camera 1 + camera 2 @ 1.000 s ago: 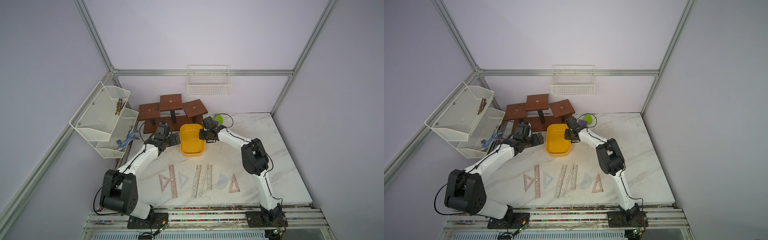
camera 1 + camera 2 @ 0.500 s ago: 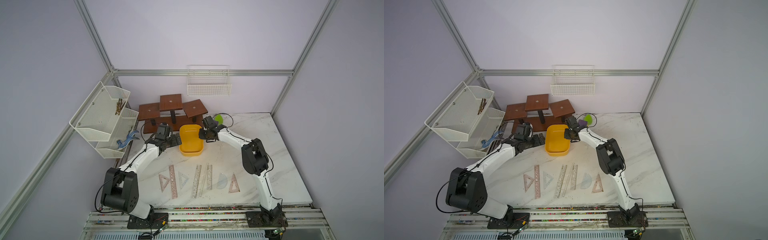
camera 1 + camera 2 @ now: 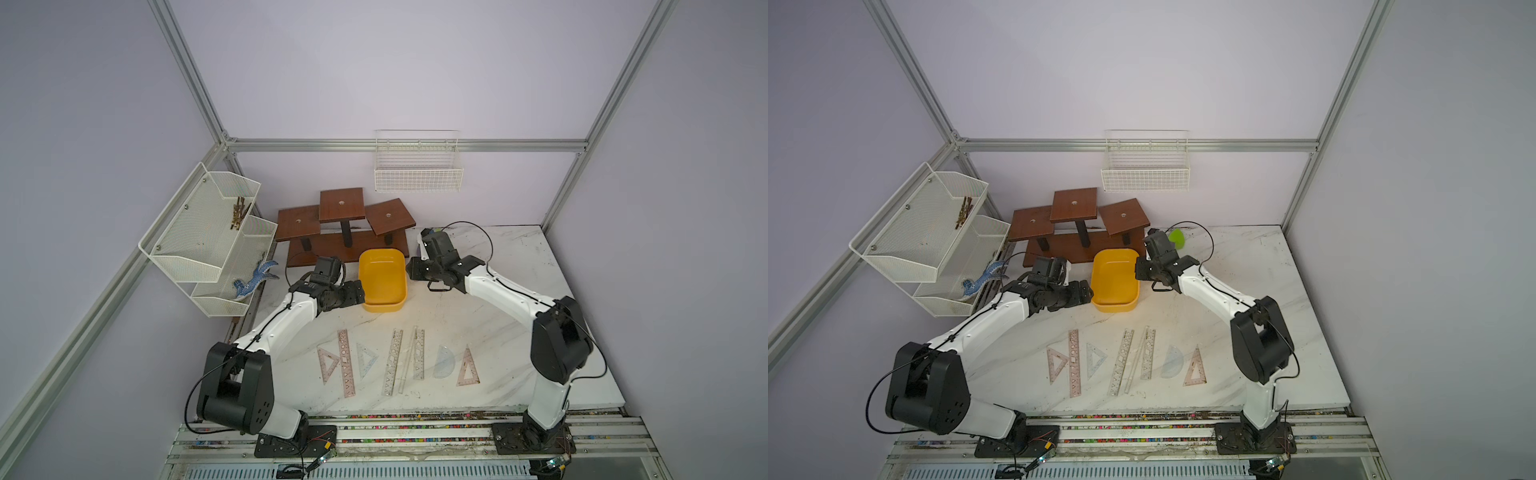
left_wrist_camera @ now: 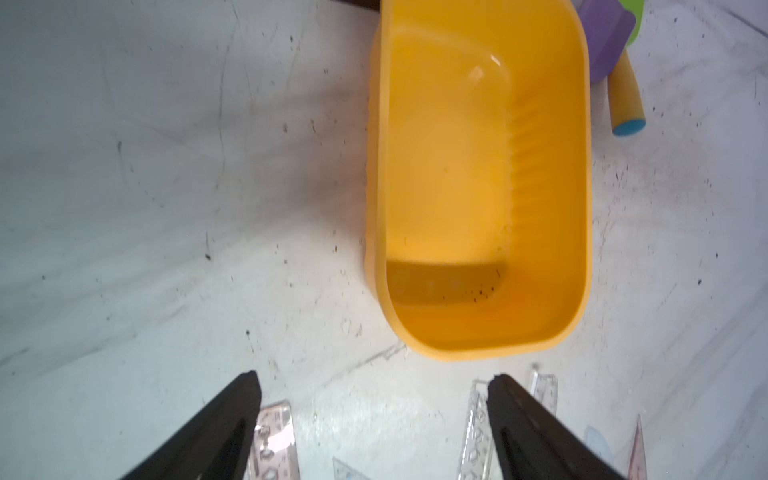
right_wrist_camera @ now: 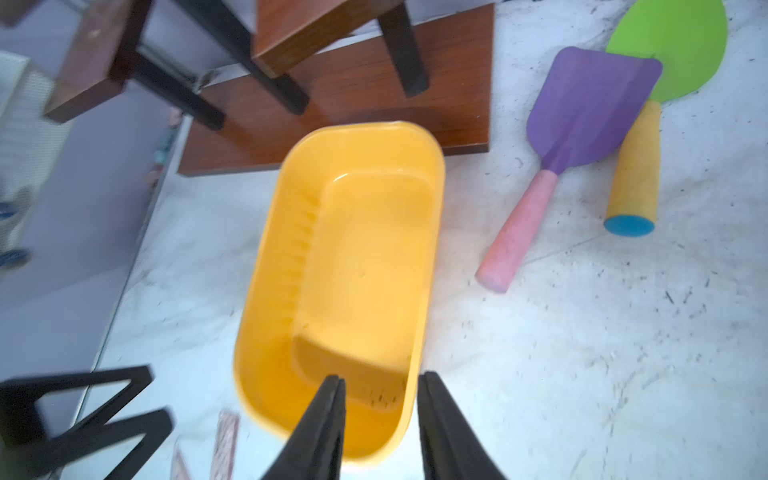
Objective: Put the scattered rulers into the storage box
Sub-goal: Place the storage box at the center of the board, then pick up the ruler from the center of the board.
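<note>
"Right wrist view: is the right gripper [image 5: 380, 378] holding the box [image 5: 353, 257]?"
"No. Its jaws stand part-spread clear above the box's side wall and don't pinch it. The left gripper [image 4: 374, 378] is spread wide and empty, just beside the box."
"And the rulers [image 3: 392, 361]?"
"All in a row on the front half of the table [image 3: 478, 345], well apart from the box. The box is empty and sits at the back by the wooden stand [image 3: 340, 203]. I'd say the box is set and no ruler is picked yet. Next, an arm must reach the row and get a jaw under a thin flat piece."
"The room?"
"A white marbled top speckled with dirt, lilac walls and an aluminium frame. There's a wire basket [image 3: 417, 174], a mesh rack [image 3: 199, 232], and toy shovels [image 5: 582, 108] near the box."
</note>
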`<action>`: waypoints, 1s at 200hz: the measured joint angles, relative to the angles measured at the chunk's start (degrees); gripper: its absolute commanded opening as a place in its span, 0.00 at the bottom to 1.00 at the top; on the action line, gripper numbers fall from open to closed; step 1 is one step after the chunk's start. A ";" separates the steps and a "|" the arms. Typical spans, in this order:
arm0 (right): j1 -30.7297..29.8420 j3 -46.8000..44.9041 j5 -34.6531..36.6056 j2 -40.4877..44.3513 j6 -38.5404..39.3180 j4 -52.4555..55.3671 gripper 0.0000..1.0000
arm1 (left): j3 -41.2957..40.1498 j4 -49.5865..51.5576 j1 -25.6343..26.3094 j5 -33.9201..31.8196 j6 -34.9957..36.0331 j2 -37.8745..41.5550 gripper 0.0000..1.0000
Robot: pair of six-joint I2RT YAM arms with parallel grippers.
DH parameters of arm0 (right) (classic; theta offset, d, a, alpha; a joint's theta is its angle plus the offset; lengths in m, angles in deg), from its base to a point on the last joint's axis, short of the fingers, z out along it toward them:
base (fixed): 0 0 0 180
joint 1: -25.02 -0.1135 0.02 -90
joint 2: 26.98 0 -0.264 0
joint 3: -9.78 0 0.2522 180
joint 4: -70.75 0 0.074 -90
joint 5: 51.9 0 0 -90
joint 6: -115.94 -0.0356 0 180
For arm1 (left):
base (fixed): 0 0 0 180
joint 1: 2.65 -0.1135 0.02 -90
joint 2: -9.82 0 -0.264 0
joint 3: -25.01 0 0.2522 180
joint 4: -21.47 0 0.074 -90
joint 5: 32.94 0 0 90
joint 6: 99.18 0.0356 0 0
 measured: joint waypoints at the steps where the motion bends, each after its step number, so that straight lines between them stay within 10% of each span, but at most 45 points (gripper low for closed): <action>1: -0.26 -0.94 -0.24 0.83 0.11 -0.68 0.31 | -0.20 0.04 0.04 0.04 -0.02 0.22 0.85; 78: -19.56 -26.47 -15.43 2.89 3.87 -18.88 0.13 | -22.25 5.25 4.35 5.46 -9.05 22.43 0.80; 200: -28.96 -15.54 -14.80 -13.81 4.35 -22.23 0.09 | -22.73 13.42 0.87 -8.55 -18.64 35.71 0.81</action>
